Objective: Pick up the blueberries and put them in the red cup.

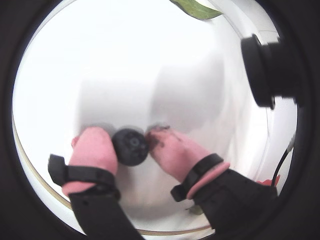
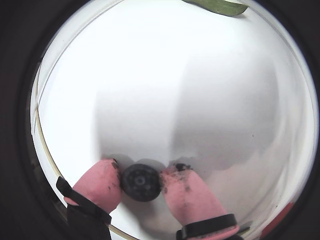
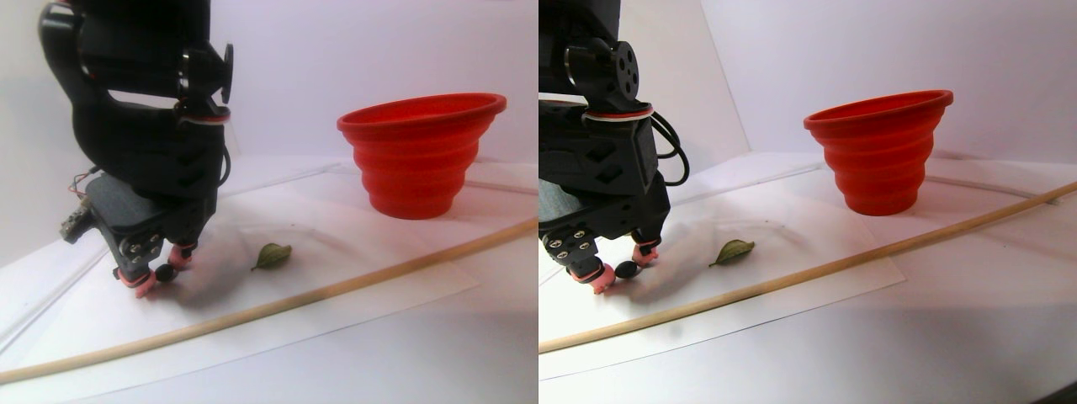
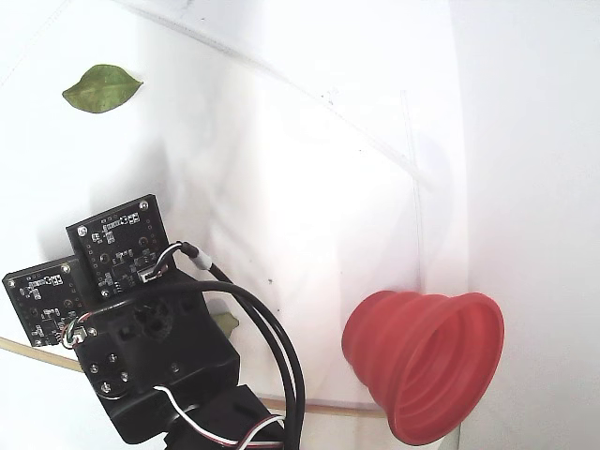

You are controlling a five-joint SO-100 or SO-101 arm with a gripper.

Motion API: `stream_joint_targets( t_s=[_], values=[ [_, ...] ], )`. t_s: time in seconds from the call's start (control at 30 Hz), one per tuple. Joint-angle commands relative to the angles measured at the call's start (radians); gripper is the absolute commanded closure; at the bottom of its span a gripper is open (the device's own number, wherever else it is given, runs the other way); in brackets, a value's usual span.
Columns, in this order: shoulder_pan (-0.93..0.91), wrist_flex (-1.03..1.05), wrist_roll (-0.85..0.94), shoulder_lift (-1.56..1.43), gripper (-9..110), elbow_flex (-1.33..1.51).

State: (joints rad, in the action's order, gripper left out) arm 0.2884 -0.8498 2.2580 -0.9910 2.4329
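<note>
Item: one blueberry (image 1: 130, 146), dark and round, low centre of both wrist views, sitting on the white desk (image 2: 165, 65) between the pink fingertips (image 1: 92, 150) of the gripper (image 1: 131, 145). Jaws: closed in on the berry, a pad touching each side, so the berry appears pinched; how firm the hold is cannot be told. In the stereo pair view the gripper is at lower left of each half with its tips down at the sheet and the berry between them. Other berries: none visible in any view. Red cup (image 3: 421, 156): upright, wide rim up, upper right of each stereo half, well apart from the gripper. Green leaf (image 3: 271, 255): flat on the sheet between gripper and cup, near the gripper. Wooden stick (image 3: 336, 290): lies diagonally across the near part of the sheet. Step judged in hand: securing the berry for lifting. Handling advice: squeeze lightly to avoid crushing, lift straight up, clear the cup's rim before release. Orientation: berry near spherical, no evident long axis; its crown end faces the wrist cameras.
</note>
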Motion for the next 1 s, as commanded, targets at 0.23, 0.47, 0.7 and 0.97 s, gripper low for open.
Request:
stream_joint_targets(
  t_s=[0.23,0.47,0.7,0.97],
  values=[
    [0.006,0.008,0.000,-0.034,89,-0.008],
    [0.011,0.049,-0.006,-0.118,90,0.020],
    [0.017,0.101,-0.014,-0.206,90,0.049],
    [0.009,0.158,-0.020,-0.311,90,0.086]
  ],
)
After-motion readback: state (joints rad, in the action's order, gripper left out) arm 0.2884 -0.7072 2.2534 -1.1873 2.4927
